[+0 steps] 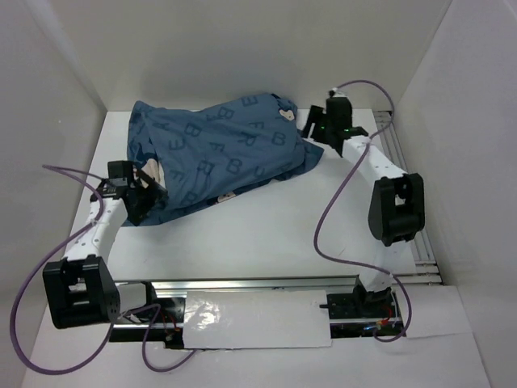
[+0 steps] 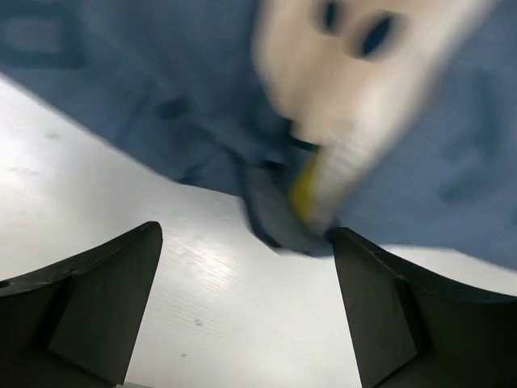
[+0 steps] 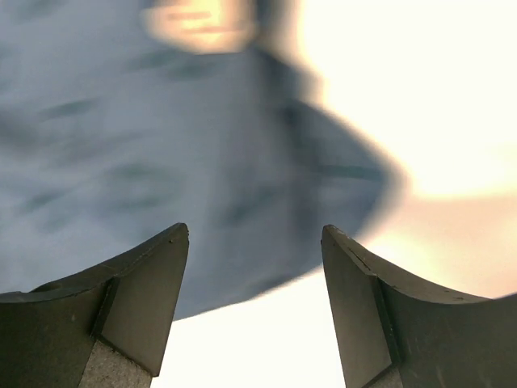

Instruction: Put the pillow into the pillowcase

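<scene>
White tabletop [image 1: 266, 234]. Left gripper [image 2: 246, 230] gaped empty before the mouth of the dark blue printed fabric pillowcase [image 1: 234, 145], where a printed cartoon bear showed; judged best to pinch the cloth there and draw it over. Right gripper [image 3: 254, 230], jaws apart, empty, should anchor the far corner.

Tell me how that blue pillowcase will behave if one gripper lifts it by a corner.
Probably floppy: the pillowcase lies in soft folds. It bulges, so a corner lift would likely stretch cloth and drag the bulk, not raise it.
</scene>
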You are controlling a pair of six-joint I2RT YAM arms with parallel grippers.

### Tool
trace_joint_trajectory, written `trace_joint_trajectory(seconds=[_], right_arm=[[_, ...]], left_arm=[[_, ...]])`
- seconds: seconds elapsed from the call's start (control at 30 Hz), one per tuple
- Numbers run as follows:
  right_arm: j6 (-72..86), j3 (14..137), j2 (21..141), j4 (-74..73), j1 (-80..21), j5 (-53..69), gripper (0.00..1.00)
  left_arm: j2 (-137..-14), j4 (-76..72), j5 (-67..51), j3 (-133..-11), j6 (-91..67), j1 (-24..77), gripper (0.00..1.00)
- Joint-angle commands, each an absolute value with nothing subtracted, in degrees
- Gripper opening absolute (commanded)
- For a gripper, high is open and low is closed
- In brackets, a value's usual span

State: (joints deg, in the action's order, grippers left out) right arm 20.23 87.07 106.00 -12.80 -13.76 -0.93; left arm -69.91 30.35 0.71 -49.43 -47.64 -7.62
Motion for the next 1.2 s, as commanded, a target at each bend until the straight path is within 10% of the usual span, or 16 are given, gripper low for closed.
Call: trace_joint_trajectory(seconds=[0.0,1.0,1.17], right_arm=[[22.0,83.9,106.0,-15.0,-9.8,2.3,0.74],[10.9,92.7,127.7,-13.1,-6.9,14.3,0.72],[9.6,93.9,129.1,-13.6,-8.7,14.3,0.62]], left_arm=[[-72.3,33.0,1.1,-46.8,-52.4,-12.5,1.0],[-87.2,18.4,4.3,-40.1,-56.5,-21.7,0.88],[-88.9,15.3,4.9,-39.5,-57.0,-20.9,0.73]])
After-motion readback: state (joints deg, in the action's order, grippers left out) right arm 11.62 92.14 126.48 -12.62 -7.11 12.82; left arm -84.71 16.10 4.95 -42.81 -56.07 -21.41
